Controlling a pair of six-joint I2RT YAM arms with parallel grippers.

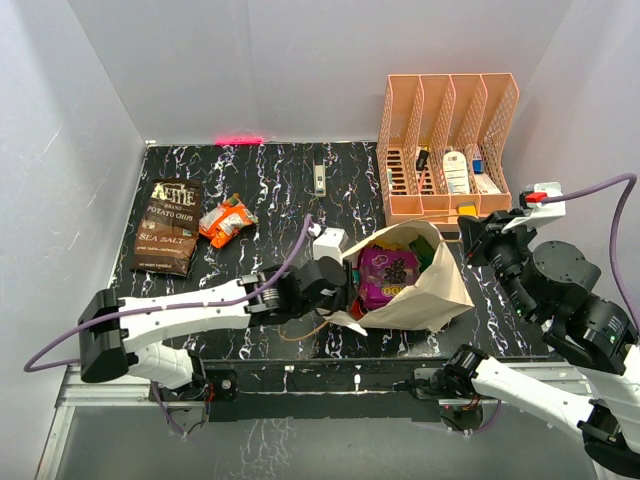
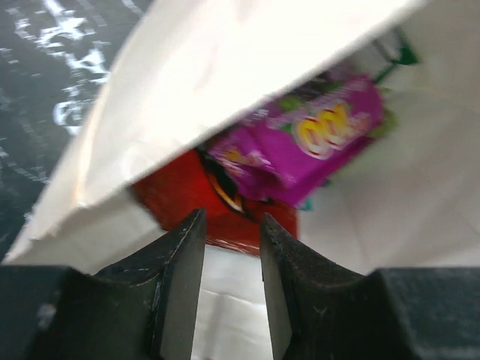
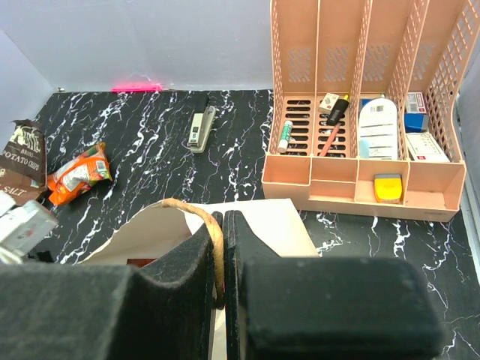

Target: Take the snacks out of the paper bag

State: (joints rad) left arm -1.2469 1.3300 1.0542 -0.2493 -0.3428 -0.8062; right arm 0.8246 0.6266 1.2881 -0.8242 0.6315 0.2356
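The paper bag is held up tilted by its handle over the middle of the table, with its mouth to the left. A purple snack shows inside it. In the left wrist view that purple snack lies on a red packet under the bag's upper wall. My left gripper is inside the mouth, its jaws narrowed to a small gap. The red packet's edge is at the fingertips. My right gripper is shut on the bag's brown cord handle at the upper rim. A dark brown snack and an orange snack lie at the far left.
A peach mesh organiser with bottles and tubes stands at the back right, close behind the right gripper. A small grey stapler-like object lies at the back centre. White walls close off the table's left, back and right sides.
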